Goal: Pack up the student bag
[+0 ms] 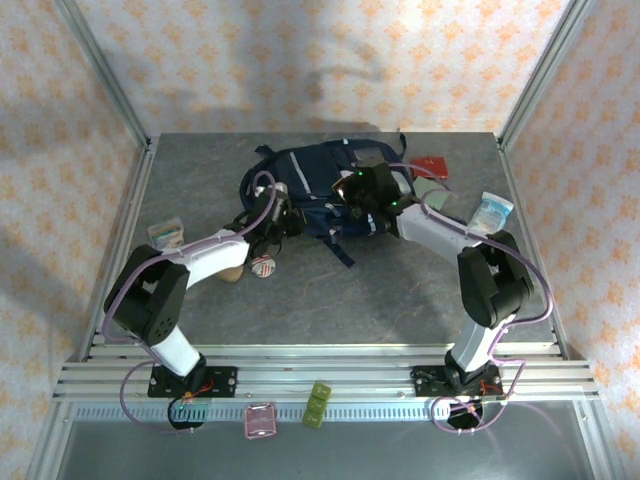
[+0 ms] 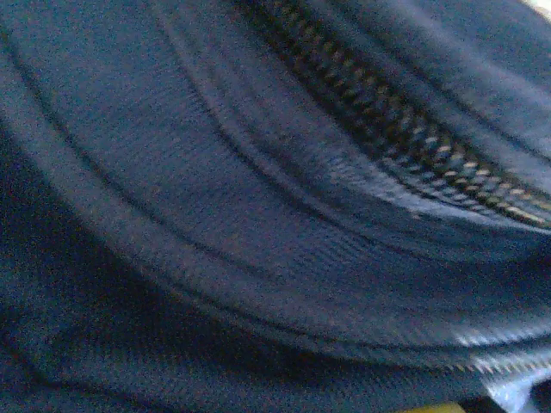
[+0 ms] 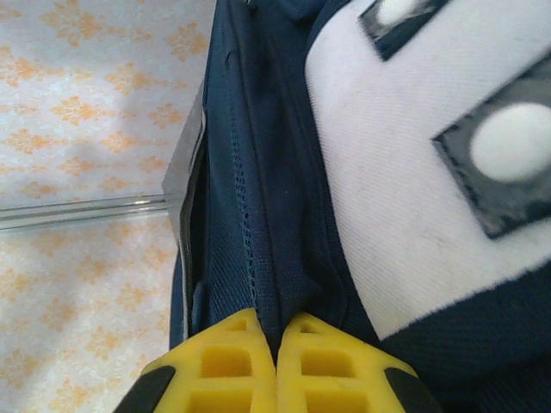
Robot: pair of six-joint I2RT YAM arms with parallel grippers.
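The student bag (image 1: 315, 175), navy blue, lies at the back middle of the table. My left gripper (image 1: 283, 215) is pressed against the bag's left side. In the left wrist view the bag's fabric (image 2: 258, 215) sits very close, with a zipper (image 2: 413, 146) running across the upper right; its fingers are hidden, so its state is unclear. My right gripper (image 1: 362, 192) rests on top of the bag's right half. In the right wrist view its yellow fingertips (image 3: 277, 331) are shut on a fold of navy bag fabric (image 3: 258, 172), beside a white front patch (image 3: 405, 189).
A red book (image 1: 432, 166) lies right of the bag and a clear packet (image 1: 492, 212) sits near the right edge. A small box (image 1: 166, 235) is at the left, a round object (image 1: 263, 266) under the left arm. Pink (image 1: 260, 420) and green (image 1: 318, 405) items rest on the near rail.
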